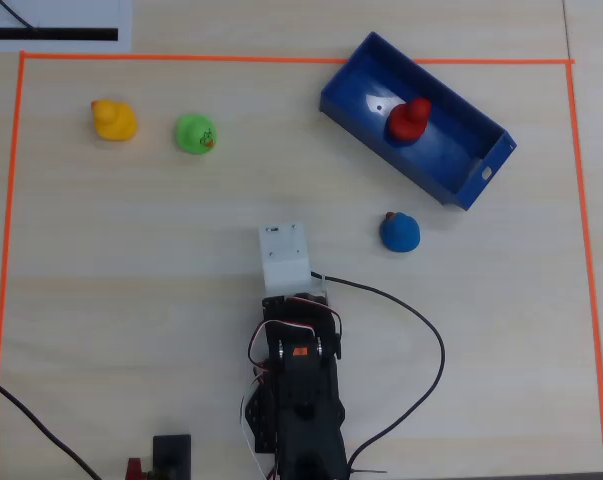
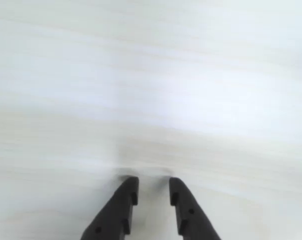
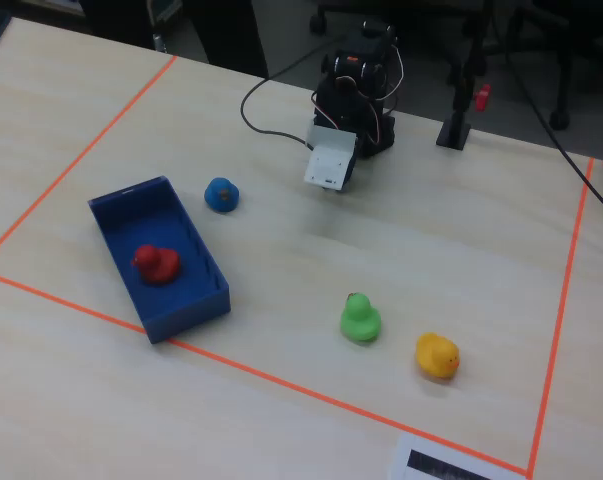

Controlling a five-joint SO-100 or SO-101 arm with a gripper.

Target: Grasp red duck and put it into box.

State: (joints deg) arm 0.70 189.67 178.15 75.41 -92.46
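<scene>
One red duck point(image 1: 408, 121) inside box point(image 1: 353, 75), well apart from tool point(image 2: 152, 191).

Arm: I see it folded back over its base, wrist block pointing down at the table.
Gripper point(image 2: 151, 186): in the wrist view my two dark fingers point(image 2: 125, 197) sit low in frame with a narrow gap between the tips.
Grasp: nothing between the jaws.

I saw the red duck point(image 1: 408, 121) lying inside the box point(image 1: 353, 88). The blue duck point(image 1: 399, 232) sat just beside the box on the tabletop point(image 1: 131, 260).
</scene>
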